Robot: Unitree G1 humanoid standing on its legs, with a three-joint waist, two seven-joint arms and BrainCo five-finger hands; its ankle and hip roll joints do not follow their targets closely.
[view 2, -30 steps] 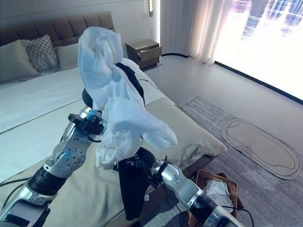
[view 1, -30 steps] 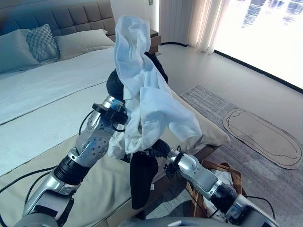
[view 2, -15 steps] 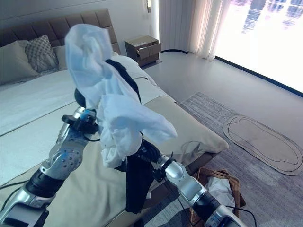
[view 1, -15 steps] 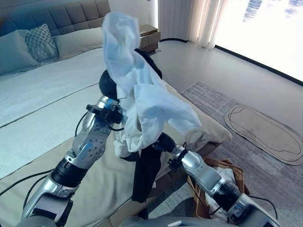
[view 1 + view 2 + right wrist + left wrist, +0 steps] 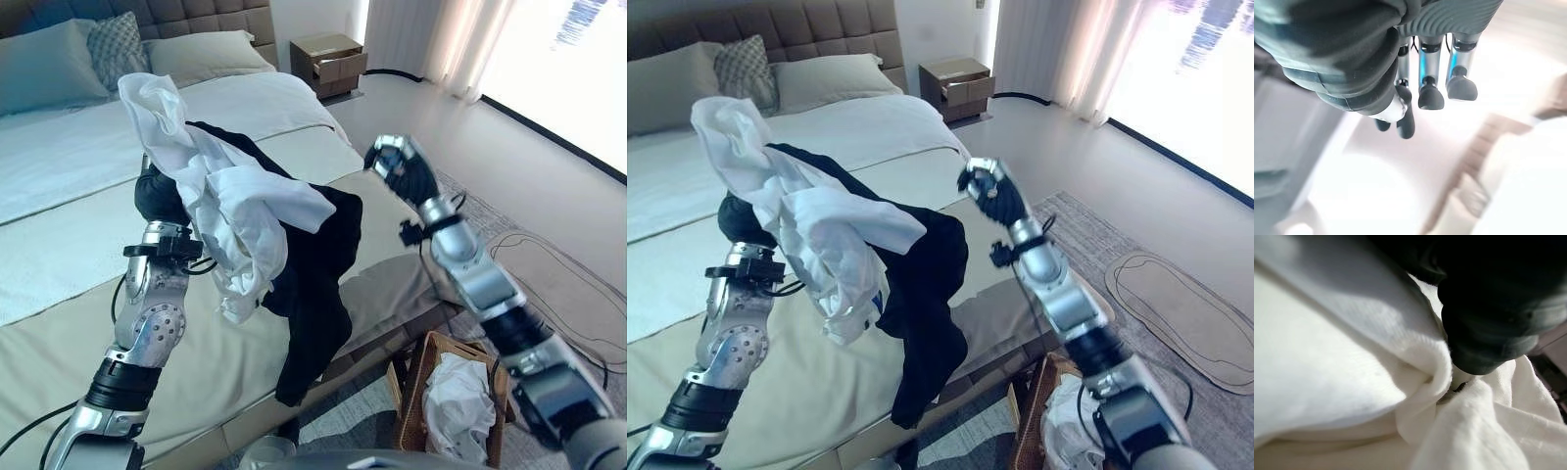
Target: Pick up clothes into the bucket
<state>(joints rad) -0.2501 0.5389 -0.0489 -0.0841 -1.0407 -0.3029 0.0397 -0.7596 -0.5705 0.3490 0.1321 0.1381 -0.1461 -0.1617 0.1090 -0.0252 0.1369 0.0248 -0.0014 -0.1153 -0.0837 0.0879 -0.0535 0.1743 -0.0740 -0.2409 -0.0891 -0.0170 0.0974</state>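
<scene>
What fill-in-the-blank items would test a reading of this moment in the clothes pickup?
1. The white garment and the black garment hang from the robot's ____ hand.
2. The right hand is raised and holds ____.
3. The woven basket on the floor beside the bed already contains a ____ cloth.
4. The nightstand drawer stands ____.

Missing words: left; nothing; white; open
</scene>
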